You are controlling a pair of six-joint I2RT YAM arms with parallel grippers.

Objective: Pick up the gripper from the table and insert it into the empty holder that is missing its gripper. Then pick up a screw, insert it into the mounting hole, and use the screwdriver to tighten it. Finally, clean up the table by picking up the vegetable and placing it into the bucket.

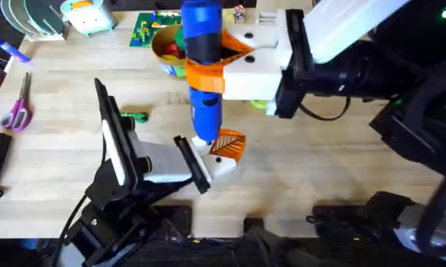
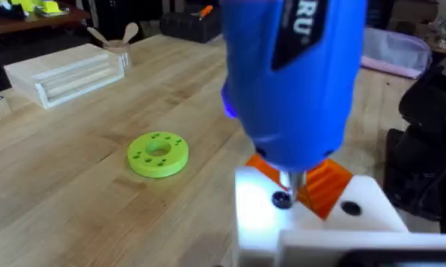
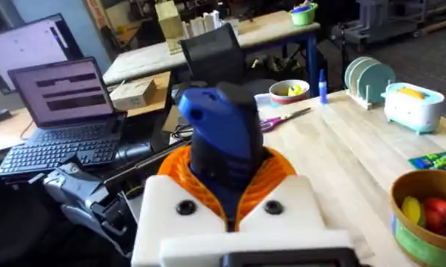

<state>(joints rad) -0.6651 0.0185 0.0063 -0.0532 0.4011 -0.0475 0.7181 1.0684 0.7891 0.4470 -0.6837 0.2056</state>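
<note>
Your right tool (image 1: 221,63) was clenched around the screwdriver (image 1: 203,67), holding it upright with its tip down on the holder (image 1: 221,165), right beside the orange gripper (image 1: 230,144) seated in that white block. Your left tool (image 1: 152,159) had the holder as part of it, but I could not tell whether its grip was closed or released. The vegetable (image 1: 134,116) lay on the counter (image 1: 319,163), well apart from the bucket (image 1: 167,52). A lime-green disc (image 2: 158,154) sat nearby.

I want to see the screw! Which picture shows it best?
The left wrist view: the screw sits under the screwdriver tip on the white holder. Overhead, the screwdriver hides it. The right wrist view shows the screwdriver's handle, not the screw.
</note>
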